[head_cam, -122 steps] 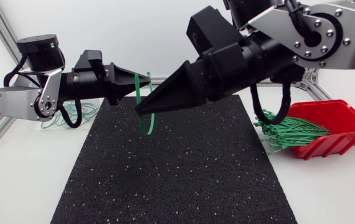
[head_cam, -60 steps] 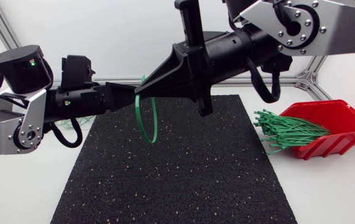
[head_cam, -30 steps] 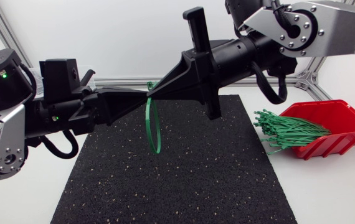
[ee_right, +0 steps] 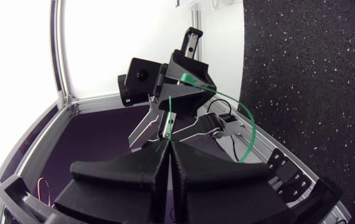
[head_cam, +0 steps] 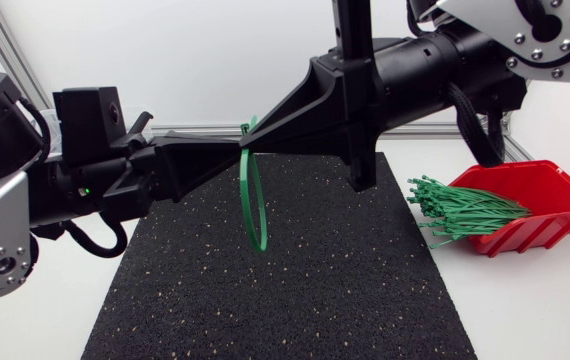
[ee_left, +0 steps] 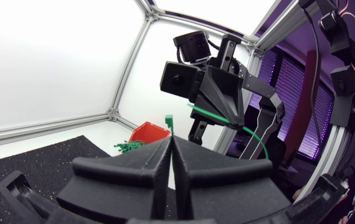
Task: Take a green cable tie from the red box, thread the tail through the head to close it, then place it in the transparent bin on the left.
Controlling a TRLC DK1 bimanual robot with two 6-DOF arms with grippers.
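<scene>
Both arms meet tip to tip above the black mat (head_cam: 295,290), and the green cable tie (head_cam: 255,205) hangs between them as a loop. I'd say it is held up in the air so the tail can be drawn through the head. On the left gripper (head_cam: 227,160) the fingers (ee_left: 146,168) are clenched on the head end, which pokes up past the tips. On the right gripper (head_cam: 265,137) the fingers (ee_right: 140,171) are pinched tight on the strap. The red box (head_cam: 555,190) sits well apart on the desk.

A black rubber mat (head_cam: 285,290) flecked with pale specks lies flat on the white bench (head_cam: 525,310), covering its middle from the near edge toward the far one. Aluminium frame rails (head_cam: 10,45) border the bench at its back and sides.
</scene>
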